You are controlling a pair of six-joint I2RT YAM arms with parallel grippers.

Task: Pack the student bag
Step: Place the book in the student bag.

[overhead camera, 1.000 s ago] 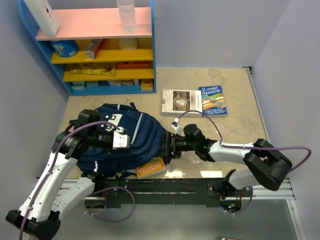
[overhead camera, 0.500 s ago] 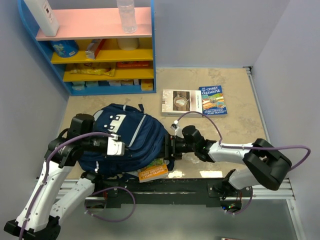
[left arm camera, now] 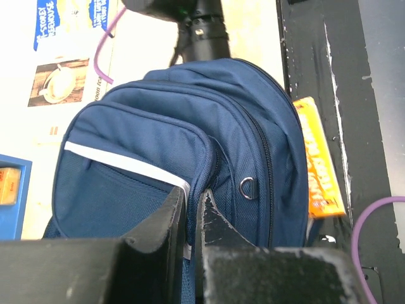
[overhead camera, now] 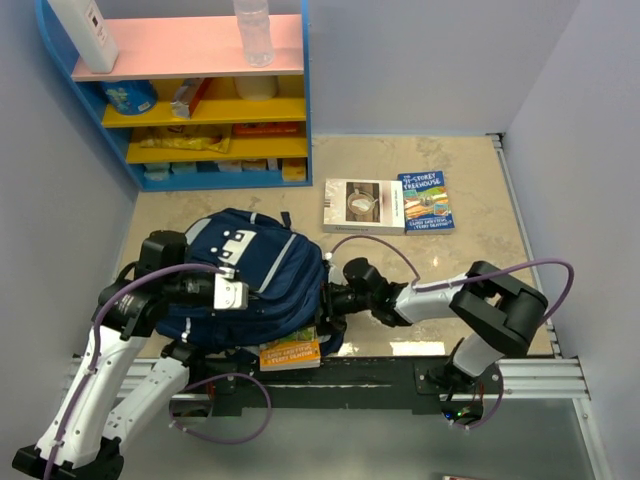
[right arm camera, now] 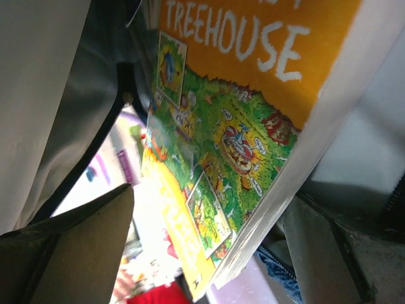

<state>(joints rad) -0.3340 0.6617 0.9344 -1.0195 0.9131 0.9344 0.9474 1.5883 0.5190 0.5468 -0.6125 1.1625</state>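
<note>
The navy student bag [overhead camera: 265, 270] lies on the table between my arms, front pockets up. My left gripper [overhead camera: 248, 290] is shut on a fold of its pocket rim, as the left wrist view shows [left arm camera: 192, 209]. An orange Treehouse book [overhead camera: 290, 353] sticks out from under the bag's near edge; it also shows in the left wrist view [left arm camera: 319, 164]. My right gripper [overhead camera: 328, 300] reaches into the bag's right side, its tips hidden from above. In the right wrist view it [right arm camera: 209, 253] is open, with the book's cover [right arm camera: 234, 126] lying between the spread fingers.
Two more books, a white one [overhead camera: 364, 205] and a blue Treehouse one [overhead camera: 425, 200], lie on the table behind the bag. A blue shelf unit [overhead camera: 200, 100] with a bottle [overhead camera: 253, 30] stands at the back left. A black rail [overhead camera: 340, 375] runs along the near edge.
My right gripper has pushed left into the bag's side. The orange book has slid left and toward the near edge. My left gripper has stayed shut on the bag, which shifted slightly.
</note>
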